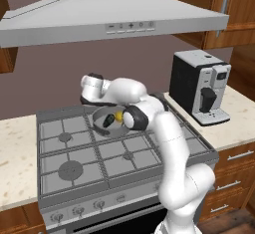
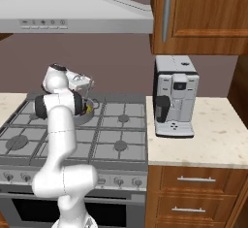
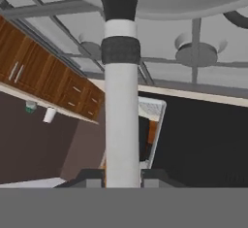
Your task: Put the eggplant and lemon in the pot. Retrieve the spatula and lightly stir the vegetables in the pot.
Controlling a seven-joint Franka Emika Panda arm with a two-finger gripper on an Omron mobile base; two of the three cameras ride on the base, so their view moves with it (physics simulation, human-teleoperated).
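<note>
Two vegetables, a small dark purple-black eggplant [image 1: 108,121] and a small bright yellow oval lemon [image 1: 119,115], already lie together in the shallow round grey metal pot [image 1: 99,114] on the rear burner of the grey gas stove [image 1: 74,153], just below and in front of the pincer [image 2: 88,83]. The pincer itself hangs over the pot's rim at the end of the folded white arm, its jaws drawn nearly together on the thin grey metal handle of the slim spatula [image 3: 121,105]. In the hand view that handle runs straight out from between the small dark finger tips to a dark flaring neck, beyond which lies the pale curve of the pot's wall; the flat black blade itself cannot be made out.

Judging from this, loading is finished and the stirring is in hand. Several risks follow. The grip is on a narrow round shaft, so a sideways push against the eggplant could twist the spatula within the jaws or let it slip. The pot is shallow and sits loose on the grate, so a stroke too wide or too hard could roll the lemon over the rim or drag the pot off its burner. The elbow is tightly bent beside the pot, and a large sweep might bring the forearm against its near handle.
</note>
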